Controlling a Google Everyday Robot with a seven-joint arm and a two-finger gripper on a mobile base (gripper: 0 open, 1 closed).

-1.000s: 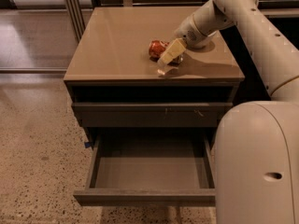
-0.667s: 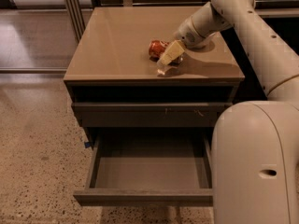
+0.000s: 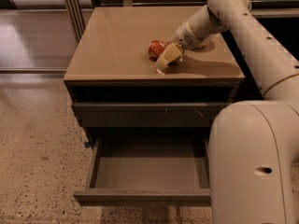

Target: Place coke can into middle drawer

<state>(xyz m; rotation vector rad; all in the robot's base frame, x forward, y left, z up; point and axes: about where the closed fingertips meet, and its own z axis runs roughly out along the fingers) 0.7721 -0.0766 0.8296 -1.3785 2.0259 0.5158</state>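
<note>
The coke can, red with white lettering, lies on its side on the cabinet top, right of the middle. My gripper reaches down from the right and is at the can's near right side, touching or almost touching it. The can rests on the top. The middle drawer is pulled out low at the front of the cabinet. Its flat grey inside is bare. My arm's large white body covers the drawer's right end.
A shut drawer front with small pale scratch marks sits between the cabinet top and the open drawer. Speckled floor lies to the left. Metal frame posts stand at the back left.
The can stays in the same place on the cabinet top, while my gripper has moved slightly down and is closing. The arm has shifted slightly.
</note>
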